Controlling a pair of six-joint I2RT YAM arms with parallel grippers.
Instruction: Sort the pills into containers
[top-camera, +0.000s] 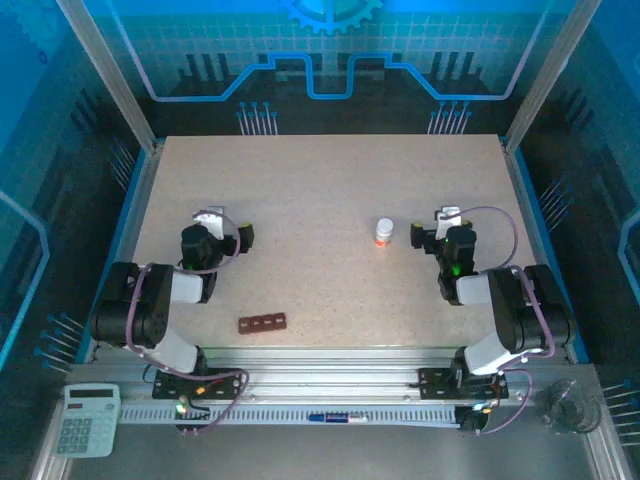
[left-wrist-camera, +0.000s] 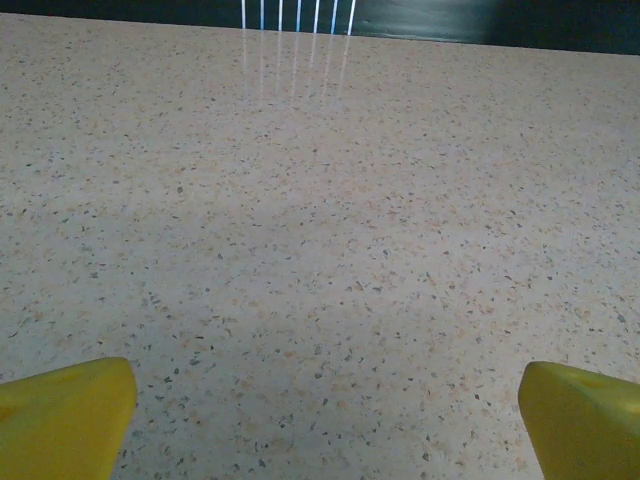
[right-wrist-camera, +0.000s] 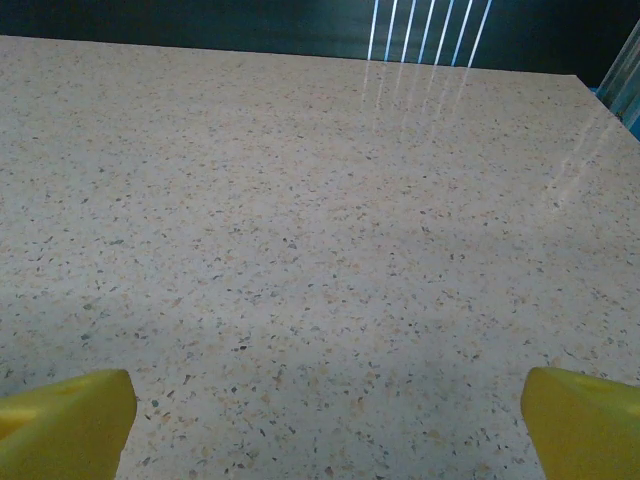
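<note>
The containers (top-camera: 263, 322), a dark reddish-brown strip of four square compartments, lie near the table's front edge, between the two arm bases and closer to the left one. The pills are out of view. My left gripper (top-camera: 225, 228) hovers low over the left half of the table, behind the strip, and is open. Its yellow fingertips (left-wrist-camera: 60, 415) stand wide apart over bare speckled tabletop. My right gripper (top-camera: 432, 228) is open too, just right of a small white bottle with an orange band (top-camera: 384, 233). Nothing lies between its yellow fingertips (right-wrist-camera: 585, 420).
The speckled beige table (top-camera: 330, 170) has a blue rim and metal corner posts. On the near ledge below the arm bases lie a calculator (top-camera: 87, 420) and a pen (top-camera: 335, 417). A clear round bowl (top-camera: 567, 405) sits there at the right.
</note>
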